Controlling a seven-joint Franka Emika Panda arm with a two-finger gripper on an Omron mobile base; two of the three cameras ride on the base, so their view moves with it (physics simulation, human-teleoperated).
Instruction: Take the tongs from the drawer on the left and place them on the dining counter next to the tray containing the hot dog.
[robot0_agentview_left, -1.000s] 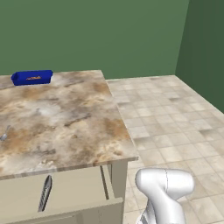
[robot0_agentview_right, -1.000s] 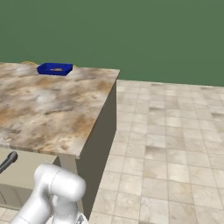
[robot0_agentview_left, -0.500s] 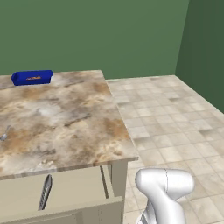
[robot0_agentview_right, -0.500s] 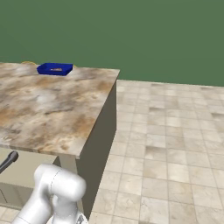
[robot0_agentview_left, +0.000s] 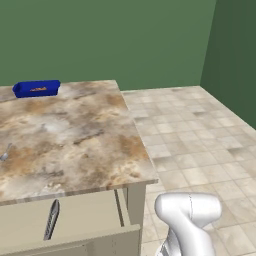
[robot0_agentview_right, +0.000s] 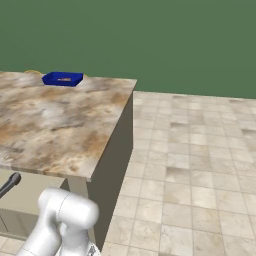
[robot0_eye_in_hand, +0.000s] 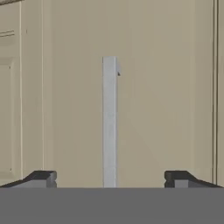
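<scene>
Silver bar handle (robot0_eye_in_hand: 109, 122) sits between my wide-open gripper (robot0_eye_in_hand: 109, 178) fingertips up close, while my left base cam catches tongs (robot0_agentview_left: 51, 220) in the pulled-out drawer (robot0_agentview_left: 75, 220).

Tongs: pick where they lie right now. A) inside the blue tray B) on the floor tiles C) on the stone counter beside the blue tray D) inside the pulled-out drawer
D: the tongs lie in the open drawer below the counter edge, far from the tray.

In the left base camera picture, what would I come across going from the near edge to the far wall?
Open drawer holding the tongs → stone counter → blue tray with the hot dog → green wall.
</scene>
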